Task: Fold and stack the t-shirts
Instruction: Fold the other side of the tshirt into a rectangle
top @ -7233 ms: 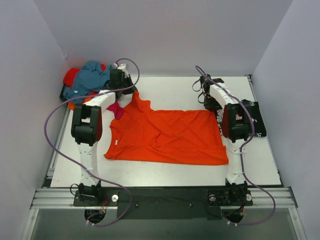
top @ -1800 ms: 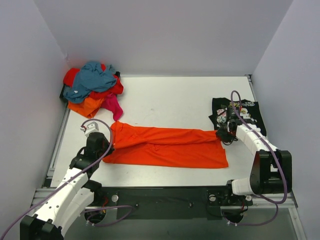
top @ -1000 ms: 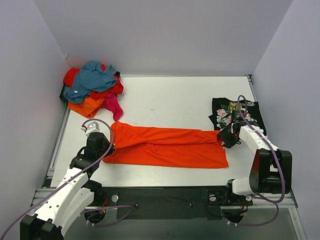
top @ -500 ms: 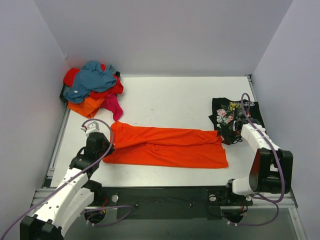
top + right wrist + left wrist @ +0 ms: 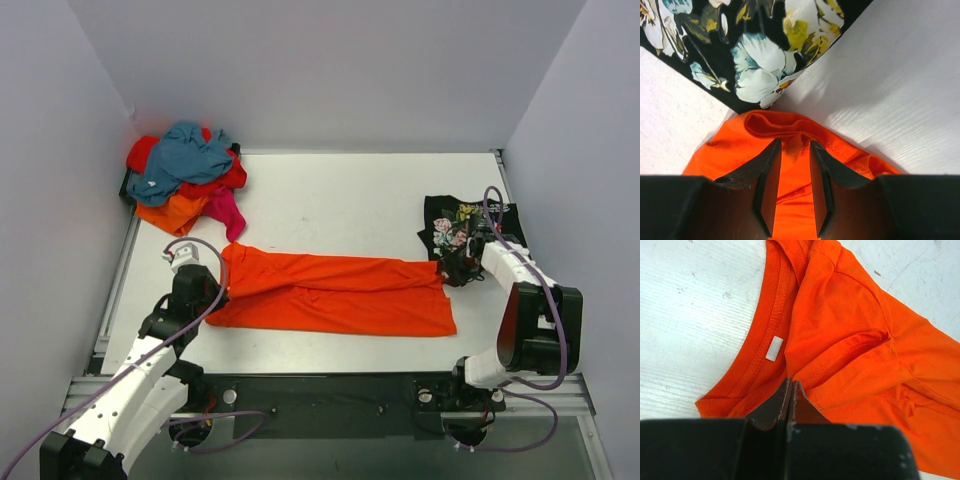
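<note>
A bright orange t-shirt [image 5: 330, 295] lies folded into a long band across the near half of the table. My left gripper [image 5: 222, 290] is at its left end by the collar. In the left wrist view its jaws [image 5: 791, 385] are pressed together on a pinch of the orange t-shirt [image 5: 855, 340]. My right gripper [image 5: 447, 268] is at the shirt's right end. In the right wrist view it [image 5: 795, 150] is open, its jaws either side of a raised fold of the orange t-shirt [image 5: 730, 150]. A black floral t-shirt [image 5: 452, 225] lies folded just beyond it and also shows in the right wrist view [image 5: 755, 70].
A heap of teal, red, orange and magenta shirts [image 5: 185, 175] sits at the far left corner. The white table [image 5: 340, 200] has walls on the left, back and right. The arm bases stand on the near rail.
The right gripper has moved nearer and slightly right and is closing on a fold at the shirt's right end. The left gripper has moved nearer and the orange shirt has been folded from flat into a band.
</note>
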